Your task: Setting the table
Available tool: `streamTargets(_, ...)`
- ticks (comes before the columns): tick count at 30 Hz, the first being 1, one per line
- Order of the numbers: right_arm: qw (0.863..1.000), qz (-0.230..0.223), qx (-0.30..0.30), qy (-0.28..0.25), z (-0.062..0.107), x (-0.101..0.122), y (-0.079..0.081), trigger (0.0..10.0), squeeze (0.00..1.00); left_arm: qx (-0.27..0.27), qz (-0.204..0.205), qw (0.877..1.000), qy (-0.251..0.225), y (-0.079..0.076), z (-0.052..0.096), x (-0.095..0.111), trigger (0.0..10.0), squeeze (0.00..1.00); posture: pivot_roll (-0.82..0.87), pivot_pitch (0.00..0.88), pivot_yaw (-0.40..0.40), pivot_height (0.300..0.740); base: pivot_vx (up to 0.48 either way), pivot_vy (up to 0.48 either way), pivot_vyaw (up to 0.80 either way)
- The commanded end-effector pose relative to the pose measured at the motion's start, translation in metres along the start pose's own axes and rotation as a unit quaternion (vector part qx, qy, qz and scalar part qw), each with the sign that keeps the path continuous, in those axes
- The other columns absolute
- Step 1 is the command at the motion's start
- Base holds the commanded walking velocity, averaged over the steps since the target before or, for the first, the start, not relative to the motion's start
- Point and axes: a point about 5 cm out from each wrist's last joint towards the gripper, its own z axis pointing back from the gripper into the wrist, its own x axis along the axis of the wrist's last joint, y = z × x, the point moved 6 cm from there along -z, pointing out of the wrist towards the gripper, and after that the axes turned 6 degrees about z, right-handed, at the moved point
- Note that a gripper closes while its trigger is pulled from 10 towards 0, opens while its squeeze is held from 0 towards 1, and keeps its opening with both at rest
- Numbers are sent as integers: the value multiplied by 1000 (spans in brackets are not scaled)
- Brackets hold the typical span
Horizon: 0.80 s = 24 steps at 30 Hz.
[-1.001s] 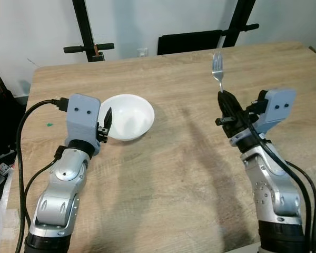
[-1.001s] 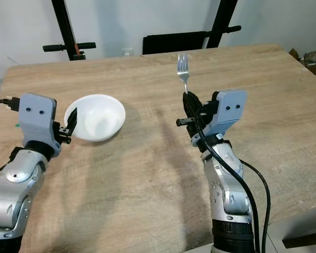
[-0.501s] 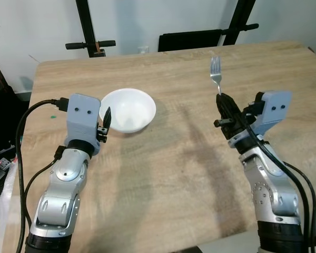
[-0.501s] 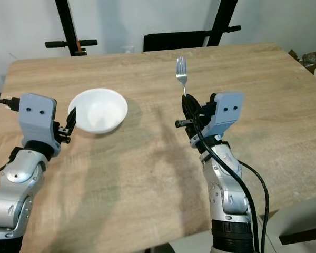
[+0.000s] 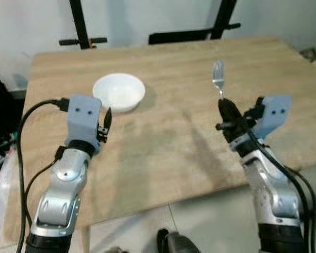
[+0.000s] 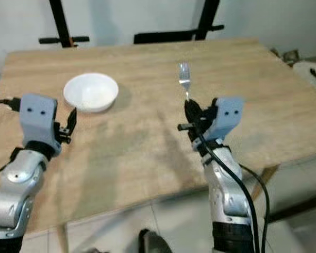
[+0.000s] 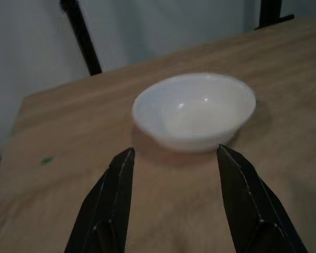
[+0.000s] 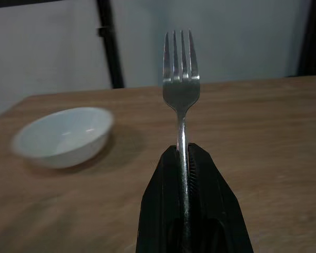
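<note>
Even, soft indoor light, moderately bright. Both head views smeared by motion blur; fork (image 5: pixel 218 79) tines indistinct there. Arms cast faint diffuse shadows across the wooden surface (image 5: pixel 189 63). Wrist views sharper: fork crisp, bowl (image 7: pixel 195 110) slightly soft, small highlights inside it. No glare.

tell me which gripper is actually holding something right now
The right gripper: its fingers are shut on the fork, tines up. The left gripper is open, holding nothing, with the white bowl just ahead of it.
</note>
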Motion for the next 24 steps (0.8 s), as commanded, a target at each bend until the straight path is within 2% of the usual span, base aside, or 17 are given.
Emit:
streamTargets(1,1000,4,-3,0,1,0,-1,10000,0,1,1,1000,10,0,0,-6,10000,0,-100,50,33,740,-345,0,0)
streamTargets(24,1000,9,-4,1,1,-1,-2,10000,0,-4,3,1000,11,-3,0,-8,10000,0,-107,49,36,740,-343,0,0)
